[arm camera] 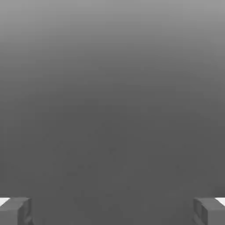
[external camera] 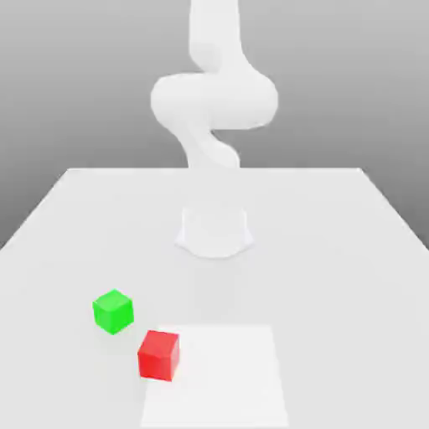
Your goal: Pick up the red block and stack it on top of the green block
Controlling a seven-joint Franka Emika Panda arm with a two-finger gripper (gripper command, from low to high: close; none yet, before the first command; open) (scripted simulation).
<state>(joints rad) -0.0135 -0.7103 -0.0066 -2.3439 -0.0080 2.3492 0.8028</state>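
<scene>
Handling of the solid-looking red cube-shaped block (external camera: 158, 356) should be straightforward; it appears rigid, light and matt, unlikely to crush, though smooth flat sides could let it slip or twist if pinched off-centre; the recommended hold is across two opposite upright faces, at about mid-height, with the fingers squared to those faces and the top left level. The two-finger gripper (arm camera: 112, 212) stands spread wide, its fingertips well apart in the hand view and nothing between them; no grip is made. The red block rests on the white tabletop (external camera: 335, 293), overlapping the left edge of the bright white square patch (external camera: 222, 377) as the exterior view shows it; the bright green cube-shaped block (external camera: 113, 312) sits near it, apart from it, toward the exterior view's left and farther back, turned at an angle. The red block is judged to lie well away from the hand, not beneath it; an approach over the block and a wrist alignment are judged necessary before any descent; stacking has not begun.
</scene>
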